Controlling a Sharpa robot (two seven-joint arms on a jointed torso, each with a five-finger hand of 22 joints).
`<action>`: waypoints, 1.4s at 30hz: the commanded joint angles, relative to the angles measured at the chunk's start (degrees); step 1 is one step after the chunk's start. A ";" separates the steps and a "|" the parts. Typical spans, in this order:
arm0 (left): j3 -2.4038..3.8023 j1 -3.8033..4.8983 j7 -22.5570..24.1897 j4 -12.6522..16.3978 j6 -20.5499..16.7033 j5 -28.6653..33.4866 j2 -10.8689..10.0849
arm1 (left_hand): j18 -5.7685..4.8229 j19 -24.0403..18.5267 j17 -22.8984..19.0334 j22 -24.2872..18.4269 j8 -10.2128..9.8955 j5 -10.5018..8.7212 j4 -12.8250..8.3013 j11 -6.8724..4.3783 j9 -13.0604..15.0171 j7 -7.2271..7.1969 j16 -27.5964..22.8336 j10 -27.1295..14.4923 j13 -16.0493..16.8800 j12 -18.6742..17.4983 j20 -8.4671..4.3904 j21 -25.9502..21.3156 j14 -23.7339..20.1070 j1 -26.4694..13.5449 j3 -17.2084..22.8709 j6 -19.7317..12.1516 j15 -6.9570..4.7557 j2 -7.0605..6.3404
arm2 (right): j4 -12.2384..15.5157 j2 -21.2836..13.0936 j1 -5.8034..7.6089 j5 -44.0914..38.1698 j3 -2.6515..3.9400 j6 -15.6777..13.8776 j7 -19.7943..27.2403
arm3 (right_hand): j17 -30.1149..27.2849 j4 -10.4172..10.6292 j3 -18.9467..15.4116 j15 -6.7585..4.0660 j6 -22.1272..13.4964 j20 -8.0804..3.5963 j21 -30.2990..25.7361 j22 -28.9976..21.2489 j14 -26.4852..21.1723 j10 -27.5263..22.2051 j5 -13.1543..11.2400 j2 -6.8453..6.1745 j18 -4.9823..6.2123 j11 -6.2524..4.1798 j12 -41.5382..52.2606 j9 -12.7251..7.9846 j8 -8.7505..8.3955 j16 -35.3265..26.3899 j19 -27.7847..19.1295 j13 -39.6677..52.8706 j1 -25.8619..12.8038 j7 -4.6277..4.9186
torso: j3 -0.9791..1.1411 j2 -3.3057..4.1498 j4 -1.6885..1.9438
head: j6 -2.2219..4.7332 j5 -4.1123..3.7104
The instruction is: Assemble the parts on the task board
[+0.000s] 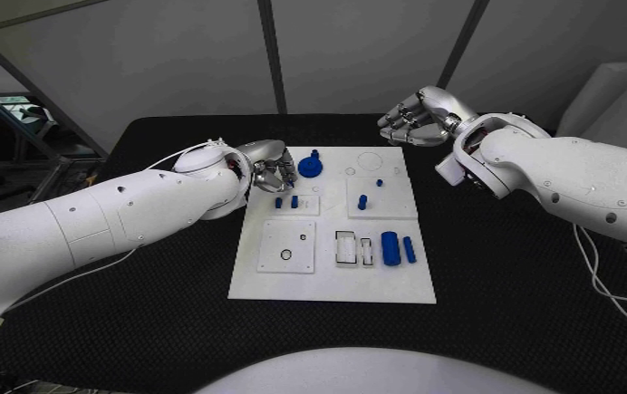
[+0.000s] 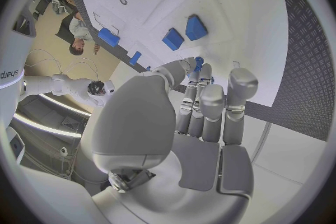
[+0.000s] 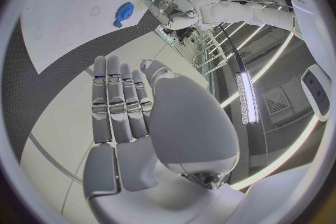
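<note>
I see the left hand (image 1: 271,169) at the left edge of the white board (image 1: 333,281), its fingers curled together beside a round blue part (image 1: 311,167); I cannot tell whether it pinches anything. The right hand (image 1: 416,121) hangs past the board's far right corner, fingers straight and holding nothing. Two blue cylinders (image 1: 399,248) lie near the board's right edge.
</note>
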 commanded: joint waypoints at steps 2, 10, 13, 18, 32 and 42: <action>0.02 0.06 0.03 0.14 -0.48 0.16 -0.09 | -0.46 -0.23 -0.24 -0.20 -0.86 0.30 0.27 0.08 -0.26 0.15 -0.25 -0.82 -0.13 -0.71 0.37 -0.51 -0.03 -0.52 0.09 -1.21 0.58 -0.49 | -0.01 0.05 0.10 -0.08 0.03 -0.15 0.44 | -0.10 -0.10 0.44 0.09 0.30 -0.07 0.34 0.07 0.10 -0.07 0.33 -0.11 0.26 0.18 -0.03 -0.02 0.06 -0.32 -0.38 0.00 -0.40 0.04 | 0.00 -0.01 0.00 | 0.00 0.04; 0.02 0.06 0.16 0.17 -1.14 0.16 -0.13 | -0.31 -0.47 -1.29 -0.67 -2.08 0.29 0.51 0.50 -0.70 0.49 -0.79 -2.00 -0.35 -1.40 0.69 -1.51 -0.43 -0.85 0.24 -2.97 0.93 -0.80 | -0.08 0.11 0.10 -0.08 0.03 -0.22 0.43 | -0.10 -0.10 0.48 0.09 0.29 -0.06 0.35 0.07 0.08 -0.08 0.34 -0.09 0.26 0.18 -0.04 -0.02 0.06 -0.33 -0.40 0.00 -0.42 0.04 | 0.01 0.02 -0.05 | 0.03 0.07; 0.02 0.06 0.17 0.16 -1.20 0.16 -0.16 | -0.27 -0.51 -1.53 -0.78 -2.33 0.28 0.57 0.59 -0.80 0.54 -0.92 -2.40 -0.43 -1.61 0.77 -1.77 -0.51 -0.92 0.24 -3.34 1.01 -0.91 | -0.09 0.11 0.09 -0.08 0.03 -0.23 0.42 | -0.10 -0.10 0.48 0.09 0.29 -0.06 0.35 0.07 0.08 -0.08 0.34 -0.09 0.26 0.18 -0.04 -0.02 0.06 -0.33 -0.40 0.00 -0.42 0.04 | 0.03 0.00 -0.04 | 0.03 0.10; 0.02 0.06 0.15 0.13 -1.09 0.16 -0.18 | -0.19 -0.60 -1.88 -1.05 -2.98 0.26 0.66 0.81 -1.08 0.68 -1.14 -3.49 -0.65 -2.12 0.95 -2.34 -0.63 -1.04 0.13 -4.39 1.20 -1.18 | -0.11 0.12 0.09 -0.08 0.03 -0.25 0.42 | -0.11 -0.11 0.51 0.10 0.28 -0.06 0.34 0.08 0.06 -0.10 0.34 -0.08 0.26 0.18 -0.05 -0.03 0.05 -0.34 -0.41 0.00 -0.43 0.05 | 0.05 0.00 -0.02 | 0.05 0.05; 0.10 0.04 1.84 1.49 -3.55 1.74 -1.76 | 0.41 -1.71 -3.78 -3.84 -4.54 0.79 4.04 1.66 -2.09 0.21 -2.41 -9.68 -0.99 -3.20 1.91 -7.45 -1.35 -4.34 -8.07 -7.27 1.97 -1.58 | -0.45 0.02 0.09 -1.99 0.03 0.57 -1.48 | -0.19 -0.77 0.66 0.21 0.04 0.03 0.35 0.22 -0.22 -0.43 -0.61 -0.75 0.25 0.29 -0.18 -0.04 0.02 -0.44 -0.73 -0.01 -0.46 0.17 | -0.07 -0.03 0.07 | 0.14 0.08; 1.42 0.02 9.53 3.28 -10.64 13.44 -5.61 | 1.89 -4.89 -14.40 -10.13 -4.21 -2.53 11.12 2.16 -2.17 0.83 -8.16 -13.35 -0.98 0.04 2.23 -19.03 -5.22 0.01 -21.55 -7.62 2.54 0.07 | -0.72 -0.01 -0.05 -12.94 0.03 2.10 -5.00 | 1.25 -3.26 0.43 -1.19 0.75 -0.97 3.47 2.19 4.94 -0.74 -4.72 -1.28 0.74 -0.21 -0.11 0.06 0.27 2.21 2.40 0.04 0.03 -0.26 | 0.01 -0.08 -0.10 | 0.41 0.58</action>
